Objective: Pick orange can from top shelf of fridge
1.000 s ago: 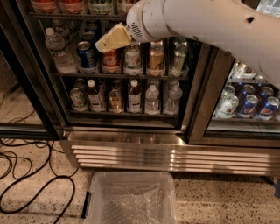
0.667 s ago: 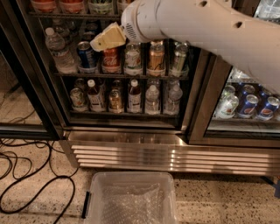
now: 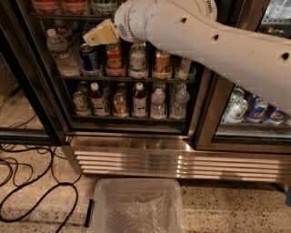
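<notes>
The fridge point(image 3: 132, 150) fills the view, with a ribbed steel base. Its top shelf point(image 3: 68, 16) is a dark rail at the upper edge. Only the bottoms of orange-red containers show on it; I take the left one for the orange can point(image 3: 44, 5). My gripper point(image 3: 101, 34) is a cream wedge on the white arm point(image 3: 204, 41). It points left in front of the second rack, just below the top shelf and right of the orange can. It holds nothing that I can see.
The second rack holds a water bottle point(image 3: 59, 52), a blue can point(image 3: 91, 58), a red cola can point(image 3: 114, 59) and a gold-bronze can point(image 3: 162, 63). Bottles stand on the rack below. A clear plastic bin point(image 3: 136, 205) sits on the floor. Black cables point(image 3: 32, 182) lie at the left.
My gripper has moved left and slightly up, closer to the top shelf's rail. The drinks on the racks have not moved.
</notes>
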